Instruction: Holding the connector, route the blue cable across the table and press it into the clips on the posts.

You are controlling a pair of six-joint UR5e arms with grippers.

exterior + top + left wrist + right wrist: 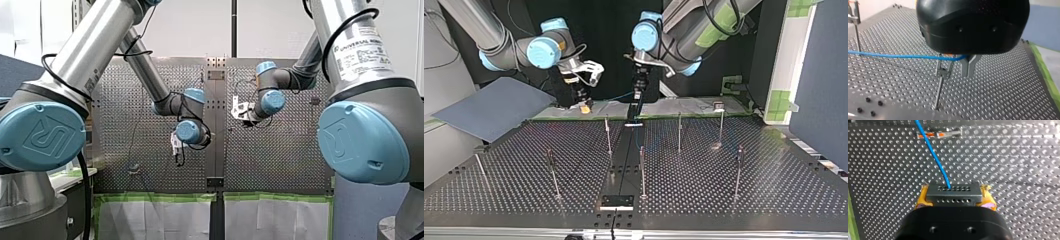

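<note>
A thin blue cable (898, 56) runs sideways from my left gripper (968, 65), whose metal fingers are shut on it. Just under the cable, beside those fingers, stands a post topped by a clip (942, 72). My right gripper (955, 200) has its yellow pads (923, 198) shut on a grey connector (953, 192) with rows of holes. The cable (934, 155) leaves the connector and runs ahead over the perforated table. In the top view my left gripper (638, 95) hangs at the table's far middle. My right gripper (584, 106) is to its left.
Several thin posts (642, 170) stand across the perforated table (774, 190), some with clips at the top. A black plate (616, 201) lies at the near middle edge. A grey-blue panel (489, 107) leans at the top view's left. Green tape (160, 196) edges the table.
</note>
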